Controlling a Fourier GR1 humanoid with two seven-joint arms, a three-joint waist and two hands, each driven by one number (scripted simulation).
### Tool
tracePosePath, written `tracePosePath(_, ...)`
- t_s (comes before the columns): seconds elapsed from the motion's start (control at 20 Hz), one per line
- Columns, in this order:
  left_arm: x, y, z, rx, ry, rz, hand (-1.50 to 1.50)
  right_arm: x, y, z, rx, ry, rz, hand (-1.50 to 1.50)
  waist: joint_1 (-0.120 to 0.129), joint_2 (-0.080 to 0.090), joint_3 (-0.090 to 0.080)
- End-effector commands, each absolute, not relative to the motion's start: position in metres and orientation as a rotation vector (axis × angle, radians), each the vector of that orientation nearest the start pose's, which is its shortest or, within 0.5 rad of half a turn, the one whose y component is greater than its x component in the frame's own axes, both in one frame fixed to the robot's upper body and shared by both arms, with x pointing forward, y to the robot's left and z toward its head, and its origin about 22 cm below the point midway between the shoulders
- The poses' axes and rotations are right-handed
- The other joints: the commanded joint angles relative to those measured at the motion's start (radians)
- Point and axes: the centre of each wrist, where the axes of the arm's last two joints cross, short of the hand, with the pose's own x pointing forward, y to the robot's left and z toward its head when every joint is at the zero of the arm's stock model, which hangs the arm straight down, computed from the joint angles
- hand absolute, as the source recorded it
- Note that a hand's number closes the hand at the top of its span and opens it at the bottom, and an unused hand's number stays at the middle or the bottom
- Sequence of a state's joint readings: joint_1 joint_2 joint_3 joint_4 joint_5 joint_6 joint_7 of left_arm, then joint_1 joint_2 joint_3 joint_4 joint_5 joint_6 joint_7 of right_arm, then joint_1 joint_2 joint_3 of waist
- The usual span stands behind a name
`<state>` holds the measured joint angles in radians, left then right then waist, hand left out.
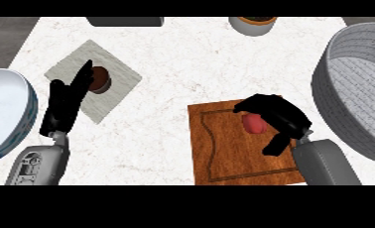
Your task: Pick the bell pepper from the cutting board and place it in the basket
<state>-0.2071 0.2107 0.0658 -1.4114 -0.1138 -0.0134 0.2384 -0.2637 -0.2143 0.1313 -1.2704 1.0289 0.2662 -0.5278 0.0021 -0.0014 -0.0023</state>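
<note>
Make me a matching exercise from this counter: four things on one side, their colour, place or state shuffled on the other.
1 bell pepper
2 basket
3 cutting board
4 left hand

A grey, right edge
B open, over the grey mat
C red, under the right hand
D brown wood

Pairs: 1-C, 2-A, 3-D, 4-B

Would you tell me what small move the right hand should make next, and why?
Probably move in and close the fingers before lifting: the right hand is still open over the bell pepper low on the cutting board, and the basket to its right has a tall wall to clear.
</note>
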Motion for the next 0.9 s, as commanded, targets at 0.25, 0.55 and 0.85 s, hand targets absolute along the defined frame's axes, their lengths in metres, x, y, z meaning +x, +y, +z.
tracePosePath(0.25,0.299,0.266,0.025,0.267,-1.353,-0.217,0.00,0.306,-0.238,-0.005,-0.526,-1.590,1.592,1.50,-0.002,0.002,0.002)
tracePosePath(0.55,0.297,0.273,0.027,0.274,-1.359,-0.205,0.00,0.301,-0.225,-0.016,-0.840,-1.018,1.373,1.50,-0.009,0.000,0.000)
tracePosePath(0.85,0.300,0.276,0.025,0.286,-1.356,-0.223,0.00,0.302,-0.180,0.003,-0.987,-1.039,1.377,1.50,-0.002,0.002,0.002)
